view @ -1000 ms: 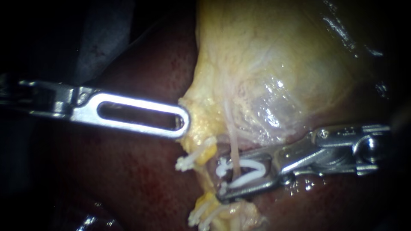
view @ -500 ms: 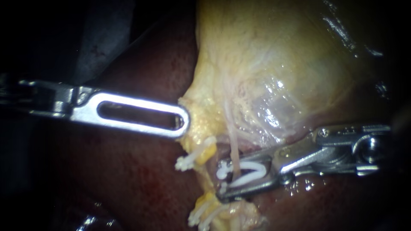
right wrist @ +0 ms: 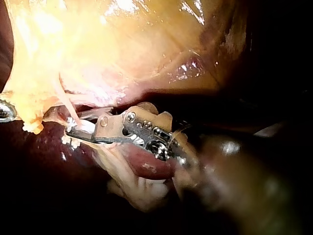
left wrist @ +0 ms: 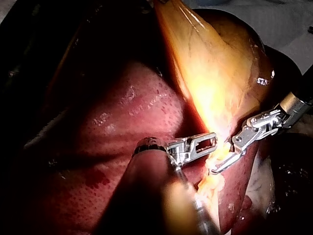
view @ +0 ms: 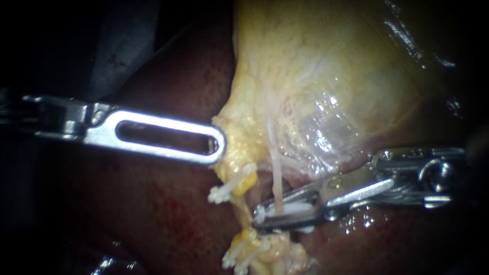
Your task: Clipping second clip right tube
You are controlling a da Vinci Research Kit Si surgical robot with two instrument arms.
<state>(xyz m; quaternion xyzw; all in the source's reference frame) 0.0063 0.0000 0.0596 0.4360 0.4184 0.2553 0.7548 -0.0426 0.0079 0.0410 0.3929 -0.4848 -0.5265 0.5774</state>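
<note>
the right instrument (view: 262,216) lay crosswise to the right tube (view: 277,186), shaft nearly level, jaws pressed together on the white clip (view: 294,210) astride that upright strand; left of the tube the left instrument (view: 218,145) lay level, tip against yellow tissue; beyond the tube rose the gallbladder (view: 316,76)

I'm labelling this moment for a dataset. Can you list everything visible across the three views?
liver: one, dark red, under and around everything.
gallbladder: one, yellow, above both instrument tips.
tube: one, thin, pale, running from the gallbladder down into the right instrument's jaws.
held clip: one, white, around that tube.
other clips: white, two clusters on yellow tissue left of the tube; count unclear.
left instrument: one, silver, tip against the gallbladder's edge.
right instrument: one, silver, jaws shut on the held clip.
</note>
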